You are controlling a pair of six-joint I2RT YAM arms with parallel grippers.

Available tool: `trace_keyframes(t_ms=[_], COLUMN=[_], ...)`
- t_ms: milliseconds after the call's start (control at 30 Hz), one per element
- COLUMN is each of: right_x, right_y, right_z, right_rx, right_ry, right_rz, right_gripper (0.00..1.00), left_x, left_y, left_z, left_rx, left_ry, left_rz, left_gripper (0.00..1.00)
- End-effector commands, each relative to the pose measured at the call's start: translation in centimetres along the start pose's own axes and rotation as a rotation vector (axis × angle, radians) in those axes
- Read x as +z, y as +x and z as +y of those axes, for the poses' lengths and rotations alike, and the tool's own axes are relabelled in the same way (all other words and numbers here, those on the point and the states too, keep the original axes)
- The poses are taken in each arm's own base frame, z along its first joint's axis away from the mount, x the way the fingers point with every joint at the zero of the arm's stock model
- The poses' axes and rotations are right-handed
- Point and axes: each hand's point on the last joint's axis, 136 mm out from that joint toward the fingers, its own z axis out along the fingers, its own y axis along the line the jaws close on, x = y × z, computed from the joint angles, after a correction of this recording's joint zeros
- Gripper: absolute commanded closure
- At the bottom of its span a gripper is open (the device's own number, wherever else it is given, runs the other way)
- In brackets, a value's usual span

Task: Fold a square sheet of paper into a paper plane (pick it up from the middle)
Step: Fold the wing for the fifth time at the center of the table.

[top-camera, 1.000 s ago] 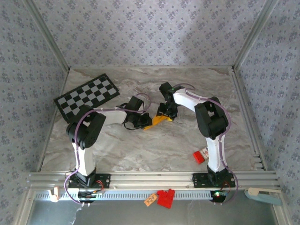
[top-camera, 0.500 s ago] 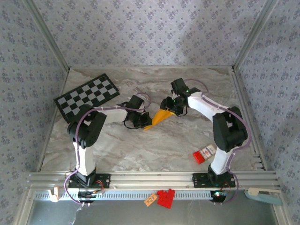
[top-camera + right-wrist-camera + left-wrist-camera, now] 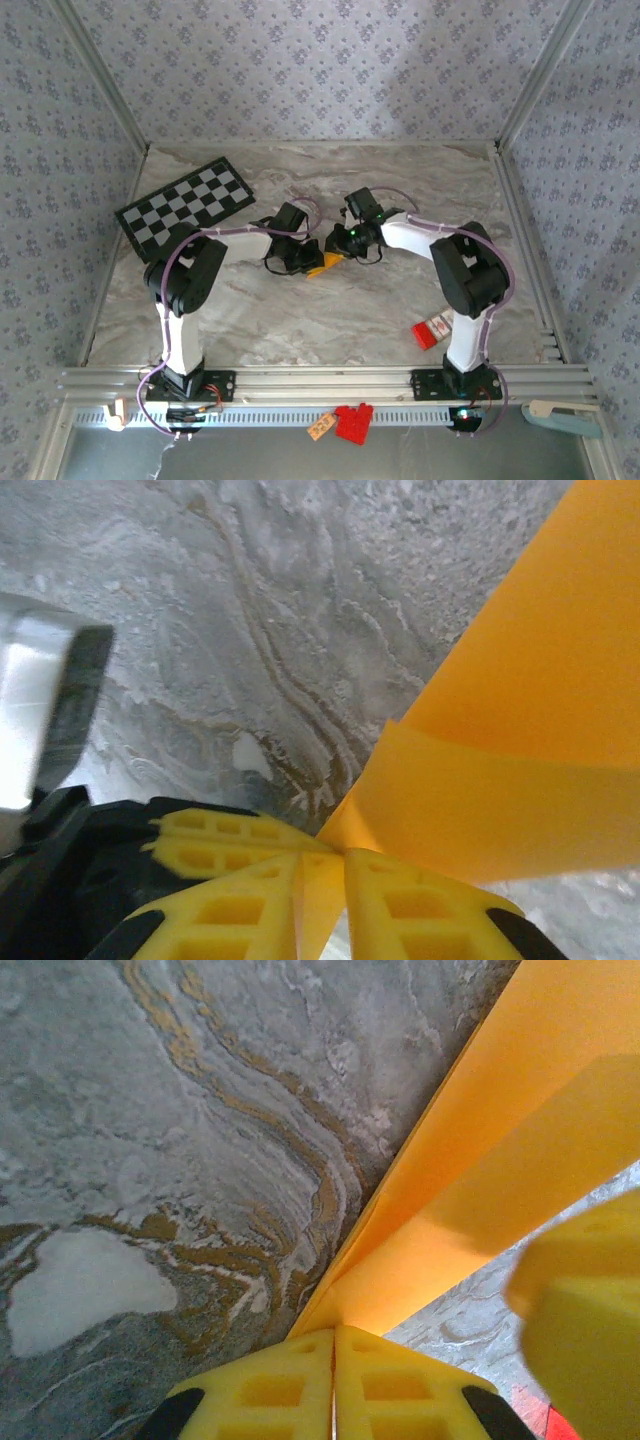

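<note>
Setting: A grey marbled table (image 3: pixel 300 320), seen from above and walled on three sides with patterned paper. Two white robot arms reached inward from its near edge.

Paper: A thin orange-yellow paper sheet (image 3: pixel 326 262), folded into a narrow pointed shape, was at the middle of the table, between the two hands.

Left hand: The left hand (image 3: pixel 306 262) was low at the paper's near-left end. In its wrist view, its ribbed yellow fingers (image 3: pixel 270 1392) were pressed together with a corner of the paper clamped between them. The folded layers fanned away over the marble.

Right hand: The right hand (image 3: pixel 338 244) met the paper from the far right. Its ribbed yellow fingers (image 3: pixel 420 912) were closing around the paper, not yet shut — a thin orange strip showed between the pads.

Spacing: The two hands were just beside each other. The left hand's black and silver body showed at the left edge of the right wrist view.

Contact with table: Whether the paper rested on the marble or was held just above it could not be told.

Elsewhere: A flat black-and-white checkered board (image 3: pixel 185 203) lay at the far left, well apart from the paper. A small red block (image 3: pixel 428 333) lay near the right arm's base.
</note>
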Motion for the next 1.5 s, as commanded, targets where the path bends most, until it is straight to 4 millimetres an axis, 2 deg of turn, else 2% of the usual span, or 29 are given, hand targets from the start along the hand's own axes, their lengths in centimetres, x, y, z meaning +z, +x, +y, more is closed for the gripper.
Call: trace_keyframes(t_ms=[0,600,667,833,1033,1167,1467], right_x=[1.0,2.8,3.1,3.8,4.1,4.2,4.4], right_y=[0.5,1.2,1.5,2.2,2.6,2.7,3.4], right_z=[-0.5,-5.3,-5.8,-6.9,-7.6,-7.9,-9.2], right_rx=[0.006,0.04,0.04,0.04,0.051,0.058,0.082], right_ry=[-0.001,0.121,0.133,0.159,0.182,0.207,0.259], right_rz=[0.025,0.054,0.064,0.106,0.122,0.133,0.167], right_gripper=[0.82,0.84,0.85,0.94,0.96,0.96,0.96], left_x=[0.9,0.2,-0.2,-2.2,-3.2,-2.5,-1.1], left_y=[1.1,0.7,0.3,-0.7,-0.2,0.4,0.3], left_z=[3.1,2.7,1.9,-1.9,-3.6,-3.3,-1.1], left_rx=[-0.068,-0.074,-0.066,0.007,0.037,0.031,-0.018], left_ry=[-0.105,-0.088,-0.056,0.065,0.118,0.097,0.042], left_rz=[0.043,0.031,0.019,-0.023,-0.011,0.013,0.038], left_gripper=[0.92,0.92,0.91,0.85,0.8,0.8,0.83])
